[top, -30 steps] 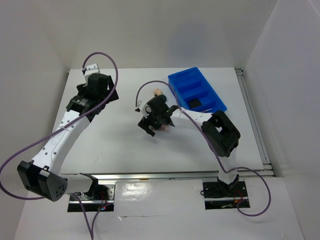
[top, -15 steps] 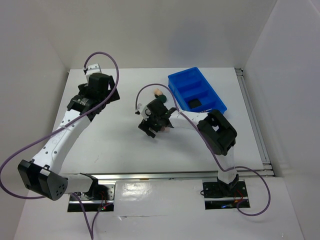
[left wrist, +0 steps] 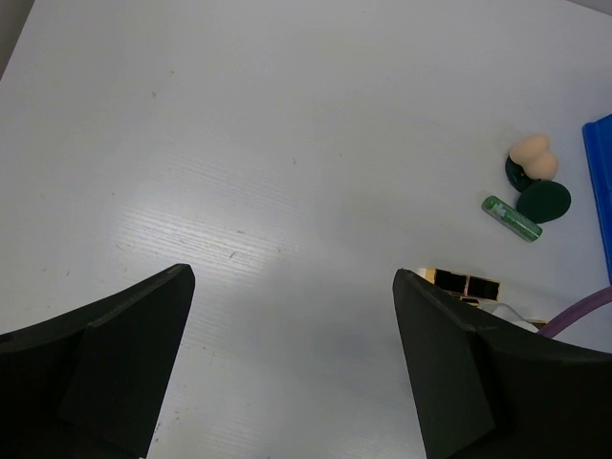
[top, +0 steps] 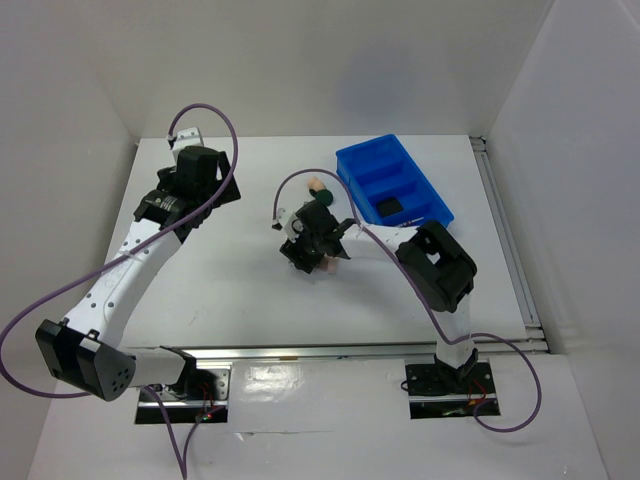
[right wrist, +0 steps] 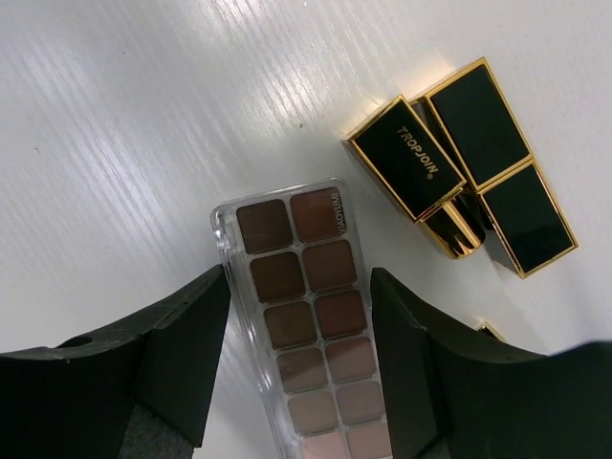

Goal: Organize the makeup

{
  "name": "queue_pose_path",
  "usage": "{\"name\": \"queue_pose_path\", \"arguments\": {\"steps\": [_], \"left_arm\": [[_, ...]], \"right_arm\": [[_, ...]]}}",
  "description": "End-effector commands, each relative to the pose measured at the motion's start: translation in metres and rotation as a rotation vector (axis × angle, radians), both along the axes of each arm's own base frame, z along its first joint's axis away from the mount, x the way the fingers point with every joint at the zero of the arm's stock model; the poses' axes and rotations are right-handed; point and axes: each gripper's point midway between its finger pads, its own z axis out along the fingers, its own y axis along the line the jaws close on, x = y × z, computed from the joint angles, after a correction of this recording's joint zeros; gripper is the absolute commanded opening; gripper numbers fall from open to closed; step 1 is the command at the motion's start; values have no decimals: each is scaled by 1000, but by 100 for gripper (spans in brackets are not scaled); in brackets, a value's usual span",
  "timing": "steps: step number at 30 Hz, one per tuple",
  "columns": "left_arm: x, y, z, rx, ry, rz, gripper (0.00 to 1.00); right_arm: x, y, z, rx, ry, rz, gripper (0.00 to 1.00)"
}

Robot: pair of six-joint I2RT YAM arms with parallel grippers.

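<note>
My right gripper (right wrist: 298, 311) is open and straddles the pinkish-brown palette (right wrist: 308, 316), which lies flat on the table with one finger close on each long side. Two black-gold lipstick tubes (right wrist: 406, 158) lie just beyond it; the second one (right wrist: 499, 177) is beside the first. In the top view this gripper (top: 308, 248) is low at the table's middle. My left gripper (left wrist: 295, 277) is open and empty over bare table at the back left (top: 205, 185). It sees the beige sponge (left wrist: 532, 156), the green round piece (left wrist: 543, 201), the green tube (left wrist: 512, 218) and a lipstick tube (left wrist: 459, 283).
The large blue bin (top: 420, 180) stands at the back right with a black square compact (top: 390, 207) in its near compartment. Its edge shows in the left wrist view (left wrist: 601, 191). White walls close in the table on three sides.
My right gripper has settled down around the palette. The left arm has not moved.
</note>
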Motion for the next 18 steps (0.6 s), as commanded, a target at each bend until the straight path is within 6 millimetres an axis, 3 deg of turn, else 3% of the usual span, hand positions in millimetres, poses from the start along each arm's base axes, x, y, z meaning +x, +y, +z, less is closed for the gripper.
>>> {"name": "queue_pose_path", "arguments": {"steps": [1, 5, 8, 14, 18], "left_arm": [[3, 0, 5, -14, -25, 1, 100], [3, -1, 3, -14, -25, 1, 100], [3, -1, 3, -14, -25, 1, 100], [2, 0, 6, -16, -33, 1, 100], [2, 0, 6, -9, -31, -4, 100]], "right_arm": [[-32, -16, -13, -60, 136, 1, 57], [-34, -15, -4, -59, 154, -2, 65], [-31, -22, -4, -82, 132, -35, 82], [-36, -37, -17, -122, 133, -65, 83], [-39, -39, -20, -129, 140, -66, 71]]}}
